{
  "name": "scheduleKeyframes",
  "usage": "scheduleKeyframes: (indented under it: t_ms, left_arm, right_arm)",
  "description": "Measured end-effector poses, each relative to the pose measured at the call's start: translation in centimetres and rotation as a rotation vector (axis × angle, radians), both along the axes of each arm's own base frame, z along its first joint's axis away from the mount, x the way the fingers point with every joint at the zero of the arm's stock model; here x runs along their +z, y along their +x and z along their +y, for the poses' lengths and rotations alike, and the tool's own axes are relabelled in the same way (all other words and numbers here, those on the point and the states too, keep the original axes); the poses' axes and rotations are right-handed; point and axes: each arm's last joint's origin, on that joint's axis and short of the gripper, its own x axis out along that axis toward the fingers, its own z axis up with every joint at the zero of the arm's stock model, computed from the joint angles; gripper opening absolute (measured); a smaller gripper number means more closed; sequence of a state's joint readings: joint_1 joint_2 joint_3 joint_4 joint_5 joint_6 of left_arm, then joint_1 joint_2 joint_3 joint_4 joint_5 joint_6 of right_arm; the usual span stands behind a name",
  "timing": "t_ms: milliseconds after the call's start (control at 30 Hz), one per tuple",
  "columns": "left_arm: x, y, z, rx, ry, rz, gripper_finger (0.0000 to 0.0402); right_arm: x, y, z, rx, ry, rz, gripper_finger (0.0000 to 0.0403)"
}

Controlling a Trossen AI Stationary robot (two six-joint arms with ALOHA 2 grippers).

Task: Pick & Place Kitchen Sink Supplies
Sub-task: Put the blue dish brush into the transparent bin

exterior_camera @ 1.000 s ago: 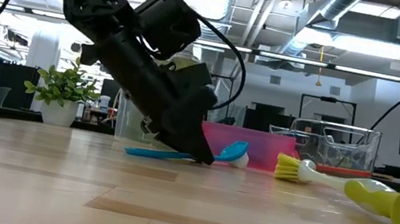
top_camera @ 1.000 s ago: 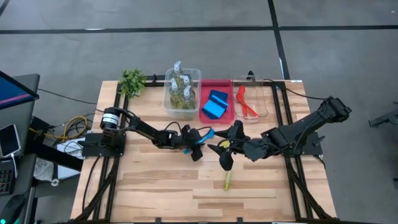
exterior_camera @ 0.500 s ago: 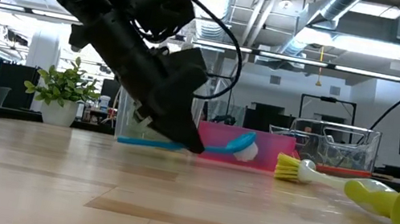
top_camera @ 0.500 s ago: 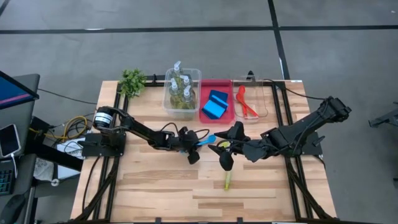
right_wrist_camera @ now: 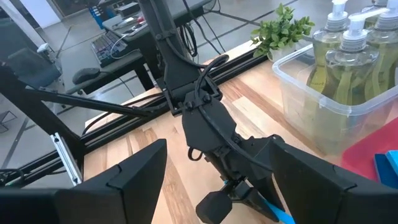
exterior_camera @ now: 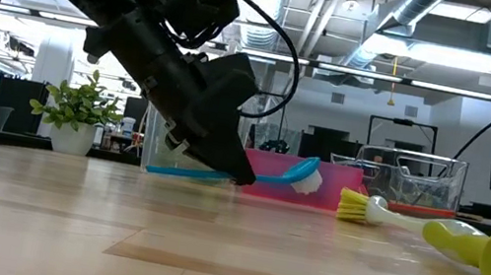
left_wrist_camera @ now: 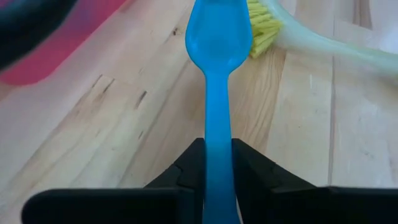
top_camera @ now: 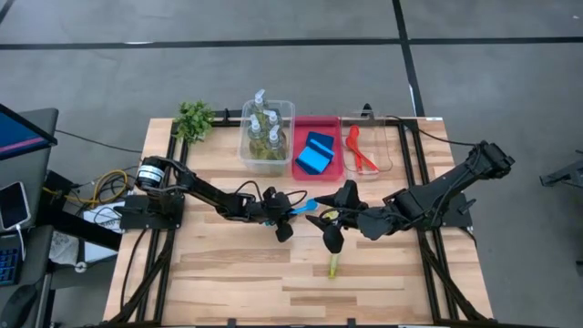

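Note:
My left gripper (top_camera: 286,212) is shut on a blue long-handled brush (exterior_camera: 219,175) just left of the table's middle, above the wood. The brush's head (left_wrist_camera: 218,34) points toward the table's right. My right gripper (top_camera: 331,217) hangs open in the air just to the right of it, and nothing is between its fingers (right_wrist_camera: 138,174). A yellow-green brush (top_camera: 333,264) lies flat on the table, nearer the front edge, with its bristles (left_wrist_camera: 264,28) close to the blue head. My left gripper pinches the blue brush's handle (left_wrist_camera: 217,146) between its two fingers (left_wrist_camera: 188,169), nearer the head than the tail. The fingers slant down from the table's left and lie along the handle. The brush is lifted clear of the table, almost level, head (exterior_camera: 305,176) slightly higher than tail.
Along the far edge stand a small plant (top_camera: 194,120), a clear tub of soap bottles (top_camera: 267,137), a red tray with blue sponges (top_camera: 317,153) and a clear tub with a red brush (top_camera: 364,150). Bare wood lies toward the near edge.
My left gripper has taken hold of the blue brush and gone up with it. The brush lay on the table a second ago. Now it hangs clear of the wood, head a little raised.

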State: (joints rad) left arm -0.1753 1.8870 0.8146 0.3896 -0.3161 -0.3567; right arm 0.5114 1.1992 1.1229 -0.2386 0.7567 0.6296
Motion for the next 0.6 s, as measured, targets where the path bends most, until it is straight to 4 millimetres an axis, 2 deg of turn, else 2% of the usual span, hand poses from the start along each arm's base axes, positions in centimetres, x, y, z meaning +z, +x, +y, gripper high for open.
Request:
scheduleKeyframes:
  t_ms: [333,467,600]
  left_arm:
    - [1.4,0.6,-0.2,-0.016,-0.06,-0.119,0.0059]
    - [3.8,0.5,0.0,-0.023,-0.061,-0.199,0.006]
    - [7.7,-0.1,0.4,-0.042,-0.027,-0.315,0.006]
  right_arm:
    - [0.0,0.0,0.0,-0.001,0.0,0.0,0.0275]
    - [0.0,0.0,0.0,-0.001,0.0,-0.001,0.0275]
    - [0.0,0.0,0.0,-0.003,-0.001,-0.001,0.0275]
